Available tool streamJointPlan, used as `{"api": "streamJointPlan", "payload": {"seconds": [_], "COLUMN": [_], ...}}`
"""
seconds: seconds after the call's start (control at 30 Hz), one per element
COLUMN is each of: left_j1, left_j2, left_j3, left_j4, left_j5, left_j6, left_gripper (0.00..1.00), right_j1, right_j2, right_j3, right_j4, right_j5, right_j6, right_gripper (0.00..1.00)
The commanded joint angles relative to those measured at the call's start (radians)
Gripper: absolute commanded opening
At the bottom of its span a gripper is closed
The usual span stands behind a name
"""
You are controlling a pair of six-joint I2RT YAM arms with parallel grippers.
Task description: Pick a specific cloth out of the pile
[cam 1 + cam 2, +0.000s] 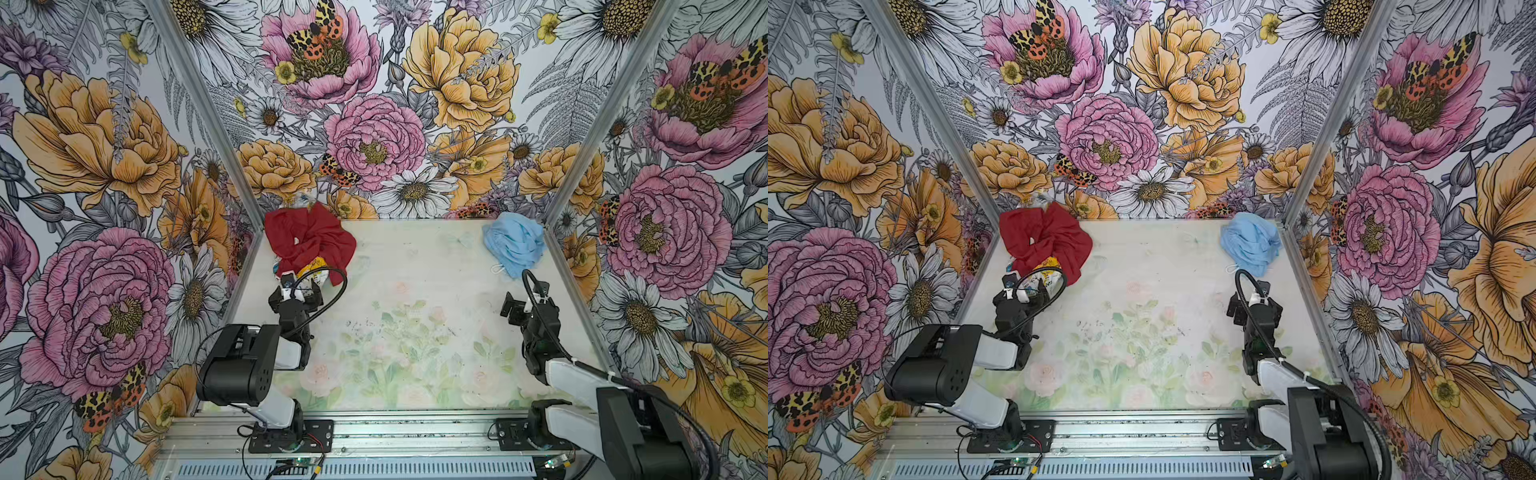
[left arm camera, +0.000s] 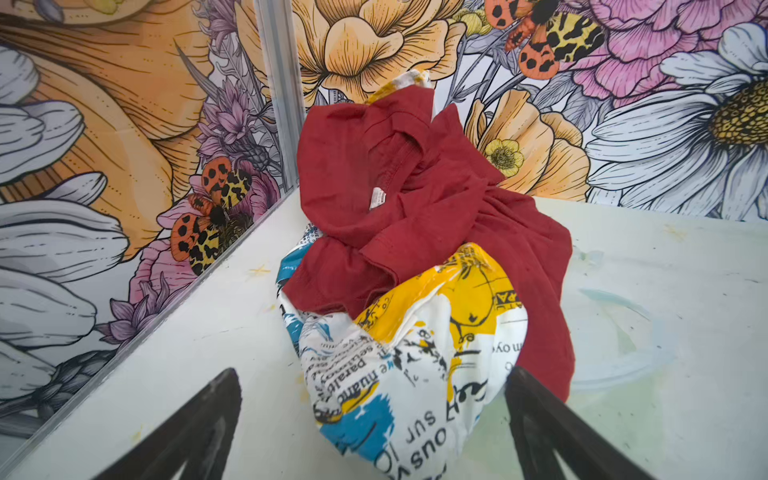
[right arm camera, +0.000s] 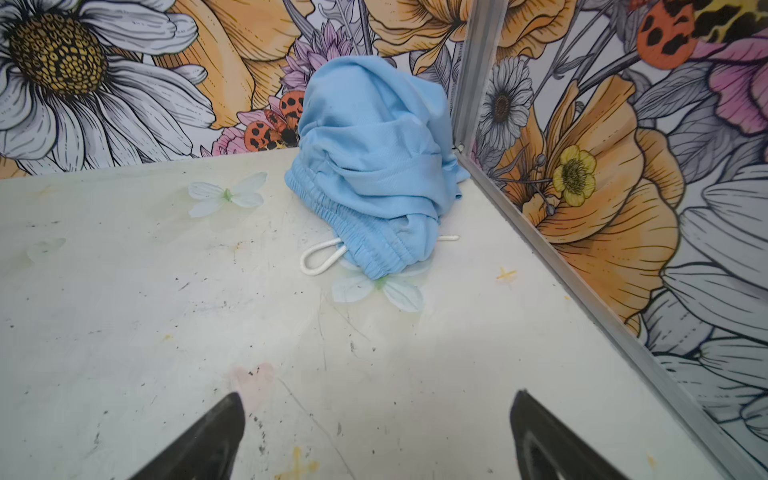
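Fingers on left gripper and right gripper gape wide, empty; red cloth hides most of the printed cloth.

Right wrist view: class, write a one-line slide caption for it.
Open right gripper faces the crumpled light blue cloth, its white drawstring looped on the table by the corner.

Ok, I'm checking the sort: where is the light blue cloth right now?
In both top views the light blue cloth lies alone in the far right corner of the table, apart from the red cloth at far left.
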Motion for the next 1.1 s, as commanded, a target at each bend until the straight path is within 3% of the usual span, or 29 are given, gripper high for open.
{"api": "streamJointPlan", "payload": {"seconds": [0.0, 0.1, 0.23, 0.3, 0.37, 1.07], "left_j1": [0.009, 0.005, 0.001, 0.005, 0.005, 0.013], "left_j2": [-0.013, -0.013, -0.009, -0.011, -0.012, -0.012], "left_j3": [0.034, 0.047, 0.042, 0.046, 0.045, 0.051], "left_j4": [-0.059, -0.083, -0.064, -0.074, -0.075, -0.086], "left_j5": [0.041, 0.042, 0.055, 0.062, 0.062, 0.074], "left_j6": [0.008, 0.015, 0.027, 0.022, 0.022, 0.018], "left_gripper": [0.99, 0.99, 0.99, 0.99, 0.99, 0.99], "right_j1": [0.0, 0.011, 0.022, 0.022, 0.005, 0.006], "right_j2": [0.134, 0.356, 0.312, 0.277, 0.282, 0.281], "right_j3": [0.023, -0.022, 0.02, 0.108, 0.152, 0.138], "right_j4": [0.339, 0.677, 0.519, 0.293, 0.228, 0.257], "right_j5": [-0.031, -0.033, -0.04, -0.024, -0.061, -0.065], "right_j6": [-0.076, -0.109, -0.119, -0.104, -0.097, -0.103], "right_gripper": [1.0, 0.99, 0.99, 0.99, 0.99, 1.0]}}
